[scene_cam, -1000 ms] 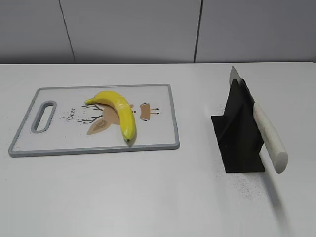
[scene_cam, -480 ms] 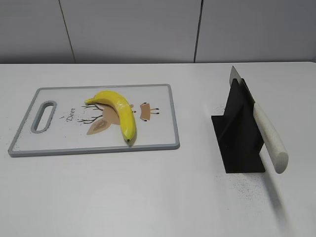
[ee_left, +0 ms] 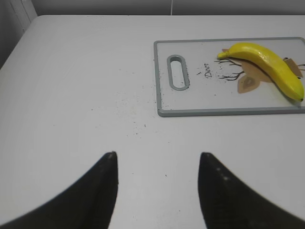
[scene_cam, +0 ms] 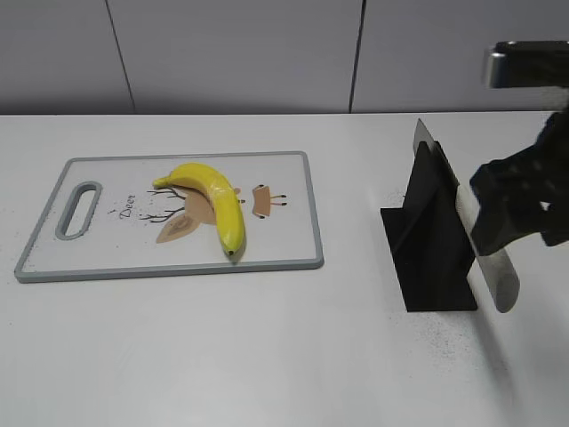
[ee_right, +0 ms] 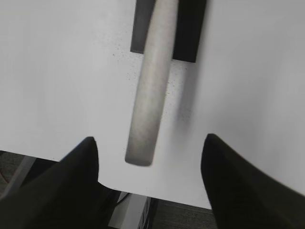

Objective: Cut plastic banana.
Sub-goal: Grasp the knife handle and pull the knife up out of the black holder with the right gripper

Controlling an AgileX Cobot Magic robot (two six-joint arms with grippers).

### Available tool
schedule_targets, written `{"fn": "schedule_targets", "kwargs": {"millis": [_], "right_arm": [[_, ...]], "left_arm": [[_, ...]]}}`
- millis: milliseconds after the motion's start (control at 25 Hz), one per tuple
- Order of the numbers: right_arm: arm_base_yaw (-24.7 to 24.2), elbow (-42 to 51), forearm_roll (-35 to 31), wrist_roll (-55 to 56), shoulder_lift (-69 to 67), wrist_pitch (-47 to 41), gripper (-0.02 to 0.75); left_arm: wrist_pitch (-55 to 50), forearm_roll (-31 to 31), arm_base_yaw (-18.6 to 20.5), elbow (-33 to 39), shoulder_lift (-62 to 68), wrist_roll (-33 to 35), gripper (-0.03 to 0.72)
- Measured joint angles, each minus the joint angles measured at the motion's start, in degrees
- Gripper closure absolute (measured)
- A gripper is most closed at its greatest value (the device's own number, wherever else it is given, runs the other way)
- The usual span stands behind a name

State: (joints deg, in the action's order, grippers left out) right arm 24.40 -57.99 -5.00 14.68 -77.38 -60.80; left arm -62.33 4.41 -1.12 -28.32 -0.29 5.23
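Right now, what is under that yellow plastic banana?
The yellow plastic banana lies on a white cutting board with a grey rim. A brown deer drawing shows beside it, with the word "Deer". The part of the drawing beneath the banana is covered.
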Motion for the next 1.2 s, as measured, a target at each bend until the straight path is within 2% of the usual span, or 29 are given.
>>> {"fn": "schedule_targets", "kwargs": {"millis": [160,480,560,600,640,680,1200], "right_arm": [[0.0,0.0,-0.7,-0.4,-5.7,3.7,0.199],[0.0,0.0,-1.0,-0.6,-13.7,4.2,0.207],[0.0,0.0,-1.0,-0.3,-14.4,4.2,0.274],[0.0,0.0,-1.0,0.3,-14.5,4.0,0.344],[0.0,0.0,-0.8,1.2,-14.5,3.8,0.468],[0.0,0.0,0.0,3.2,-14.5,3.3,0.546],[0.0,0.0,0.3,6.2,-14.3,3.3,0.546]], "left_arm": [[0.0,0.0,0.0,0.0,0.0,0.0,0.165],[0.0,0.0,0.0,0.0,0.0,0.0,0.165],[0.0,0.0,0.0,0.0,0.0,0.0,0.165],[0.0,0.0,0.0,0.0,0.0,0.0,0.166],[0.0,0.0,0.0,0.0,0.0,0.0,0.166],[0.0,0.0,0.0,0.0,0.0,0.1,0.167],[0.0,0.0,0.0,0.0,0.0,0.0,0.185]]}}
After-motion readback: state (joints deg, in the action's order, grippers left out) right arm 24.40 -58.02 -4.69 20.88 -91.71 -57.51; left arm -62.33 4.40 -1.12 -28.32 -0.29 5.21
